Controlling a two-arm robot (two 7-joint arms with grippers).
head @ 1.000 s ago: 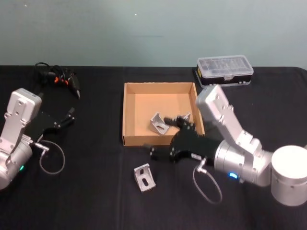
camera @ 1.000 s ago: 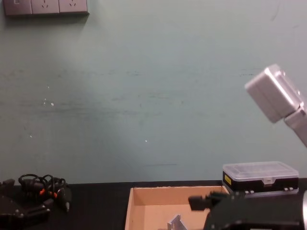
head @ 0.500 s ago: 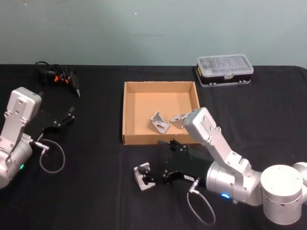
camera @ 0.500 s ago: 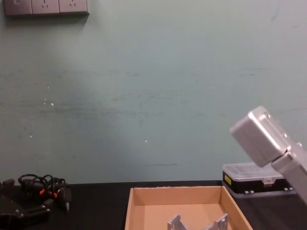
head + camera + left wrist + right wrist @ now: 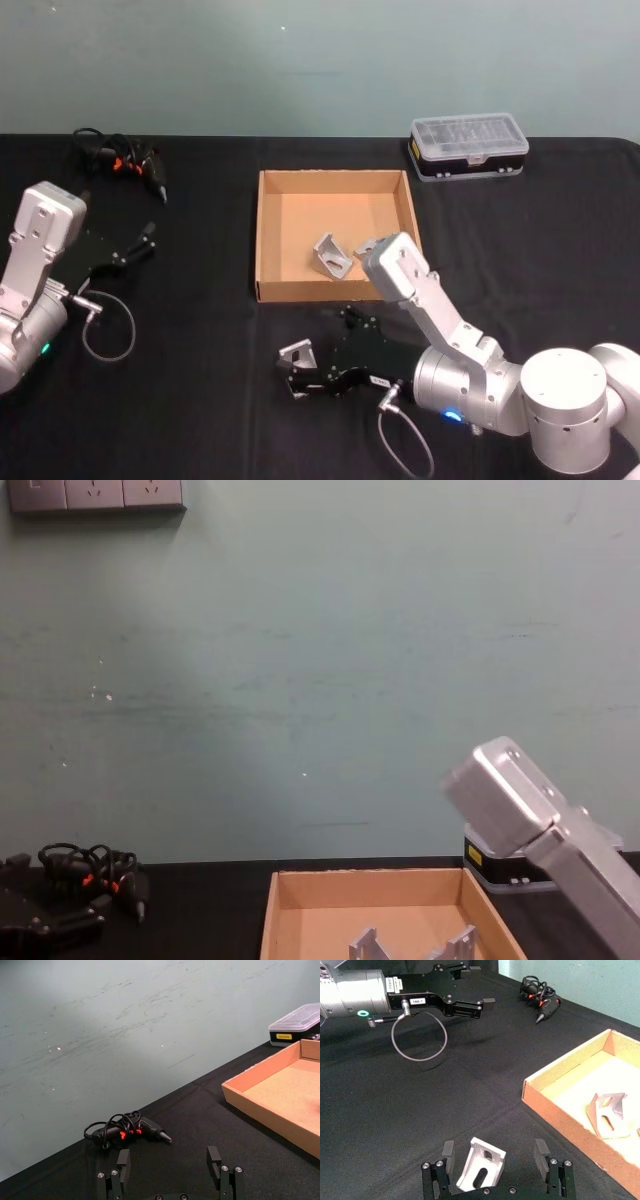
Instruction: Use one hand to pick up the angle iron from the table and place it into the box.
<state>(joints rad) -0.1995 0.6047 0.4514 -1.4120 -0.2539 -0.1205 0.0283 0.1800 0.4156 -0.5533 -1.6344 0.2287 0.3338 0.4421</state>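
One grey angle iron [image 5: 297, 352] [image 5: 480, 1168] lies on the black table [image 5: 200, 330] in front of the box. My right gripper [image 5: 300, 374] [image 5: 495, 1153] is low over it and open, one black finger [image 5: 448, 1152] on each side, not closed on it. The tan cardboard box [image 5: 268, 235] [image 5: 555, 1110] [image 5: 283, 900] holds two more angle irons [image 5: 333, 257] [image 5: 371, 247] [image 5: 607, 1114]. My left gripper [image 5: 140, 245] [image 5: 169, 1160] rests open at the table's left, holding nothing.
A clear-lidded plastic case [image 5: 468, 146] [image 5: 295, 1021] stands at the back right. A black tool with coiled cable [image 5: 125, 165] [image 5: 127, 1129] [image 5: 540, 996] lies at the back left. The right arm's wrist housing [image 5: 520, 800] rises in front of the case.
My right arm has swung from over the box down and forward to the table. Its open fingers now sit on either side of the loose angle iron. The left arm has not moved.
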